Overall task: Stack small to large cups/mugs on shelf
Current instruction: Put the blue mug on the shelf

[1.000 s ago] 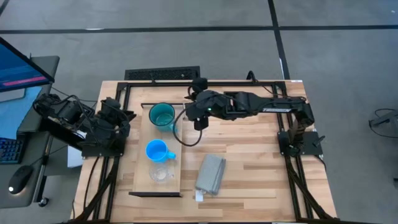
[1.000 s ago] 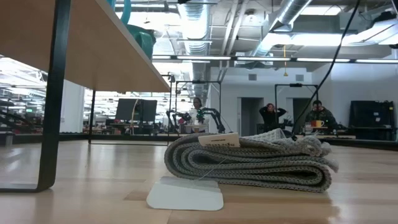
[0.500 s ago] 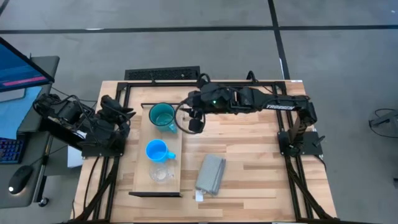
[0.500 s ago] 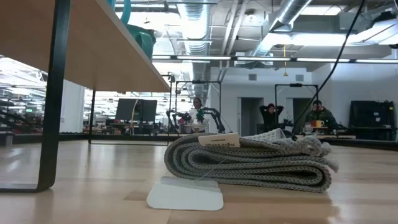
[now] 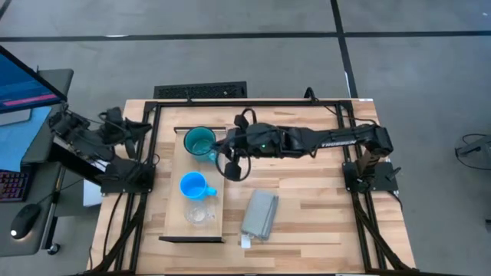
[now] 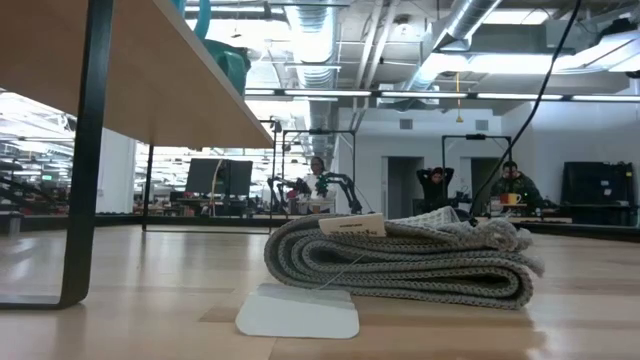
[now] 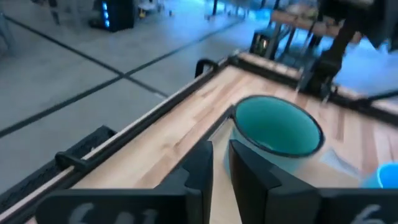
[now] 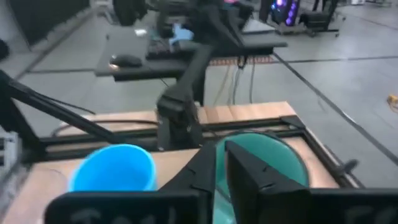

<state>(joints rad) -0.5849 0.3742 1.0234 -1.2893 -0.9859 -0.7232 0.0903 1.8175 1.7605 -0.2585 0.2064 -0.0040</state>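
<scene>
Since a second ago the right arm has stretched farther across the bench, bringing the right tool point(image 5: 222, 146) from beside the shelf's far end up to the teal mug point(image 5: 199, 142); the left arm has drawn back a little, and the left tool point(image 5: 132, 125) now sits just inside the bench's left edge near its far left corner.

In the right wrist view that tool's two dark fingers point(image 8: 202, 171) stand nearly together with only a thin gap, holding nothing, with the teal mug's rim just beyond them. The left tool's fingers point(image 7: 200, 169) are likewise almost closed and empty, pointing toward the teal mug from the far side.

The shelf point(image 5: 176, 228) is a long pale board with dark short ends, lying lengthwise near the bench's left side. On it stand three vessels in a row: the large teal mug at the far end, open side up, handle toward the right arm; the bright blue mug point(image 5: 192, 185) in the middle, handle pointing right; and the small clear cup point(image 5: 199, 215) just beside it at the near end.

A folded grey cloth point(image 5: 259, 213) lies on the bench to the right of the shelf.
</scene>
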